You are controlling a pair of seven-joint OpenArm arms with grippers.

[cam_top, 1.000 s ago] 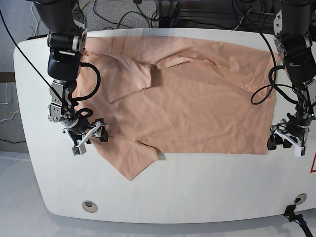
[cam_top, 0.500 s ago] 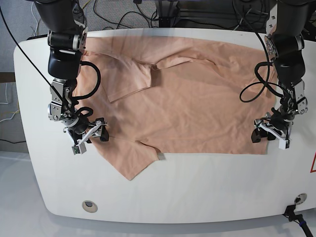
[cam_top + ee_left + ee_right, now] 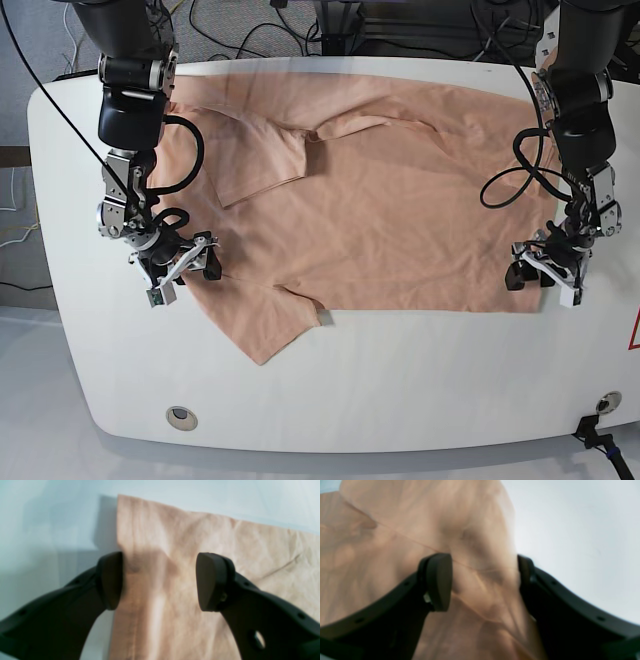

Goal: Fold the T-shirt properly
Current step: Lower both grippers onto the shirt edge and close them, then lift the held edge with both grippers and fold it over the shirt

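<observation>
The black left gripper [image 3: 160, 582] stands open, its two rounded, matte dark fingertips parted on either side of the wrist view. The black right gripper [image 3: 485, 582] is also open, a wide gap between its blunt dark fingertips. In the base view, both segmented black arms with pale metallic parts reach down from the top, one at each side, grippers well apart and angled inward.

Pretty plain setup: there's a big white table [image 3: 400, 400] with rounded corners across most of the base view. Grey floor [image 3: 30, 400] runs down the left side, and a bunch of dark cables [image 3: 240, 45] sprawl along the top. Soft, bright light gives the tabletop's lower half a mild sheen.
</observation>
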